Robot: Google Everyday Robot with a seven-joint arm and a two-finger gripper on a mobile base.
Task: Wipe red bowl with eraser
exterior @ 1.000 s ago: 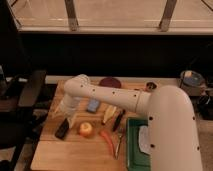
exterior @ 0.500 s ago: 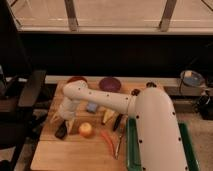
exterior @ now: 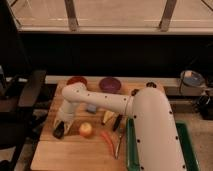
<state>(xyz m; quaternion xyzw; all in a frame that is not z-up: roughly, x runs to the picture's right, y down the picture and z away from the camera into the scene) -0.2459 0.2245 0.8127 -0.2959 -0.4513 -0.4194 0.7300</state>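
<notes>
I am bringing my gripper (exterior: 61,125) down onto the eraser (exterior: 58,133), well nearer the camera than the red bowl (exterior: 76,80); grip state I cannot tell, wiping not begun.

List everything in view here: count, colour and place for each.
red bowl: 1, orange-red, far edge of the table, left
purple bowl: 1, purple, far edge, right of the red bowl
eraser: 1, black, front left, at the gripper's tip
sponge: 1, light blue, mid-table, just behind the arm
round fruit: 1, yellow-red, right of the eraser
pepper: 1, red, front, right of the fruit
table: 1, light wood
bin: 1, green, right of the table, mostly hidden by the arm
chair: 1, black, left of the table
arm: 1, white, reaching in from the right
gripper: 1, pale, down at the eraser
</notes>
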